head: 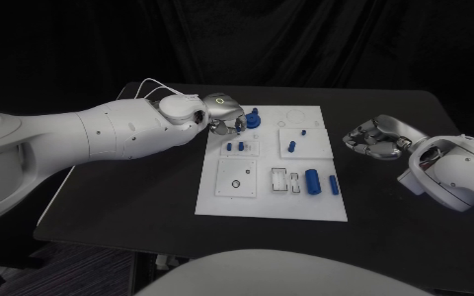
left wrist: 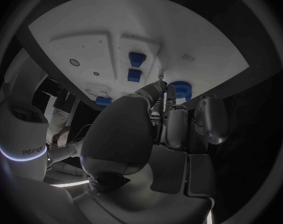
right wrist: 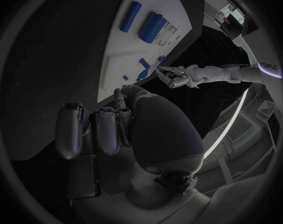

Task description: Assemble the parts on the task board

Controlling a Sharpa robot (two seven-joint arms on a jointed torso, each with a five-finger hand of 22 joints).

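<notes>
Black bench (head: 148,200), black drapes behind. Item: white task board (head: 225,203), centre; blue parts across it. Left hand (head: 225,114) at board's 11 o'clock, fingers pinching small blue peg beside blue ring part (head: 254,119). Right hand (head: 376,138) at 3 o'clock, clenched, holding nothing. Risk: peg tilts or slips if fingers shift, jamming off-seat.

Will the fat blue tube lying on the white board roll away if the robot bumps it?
Probably, yes. The fat blue tube looks round and lies on its side on the flat white board, so a sideways nudge could set it rolling. It looks like stiff plastic, so it likely won't bend, and its smooth sides may be slippery to grip.
</notes>
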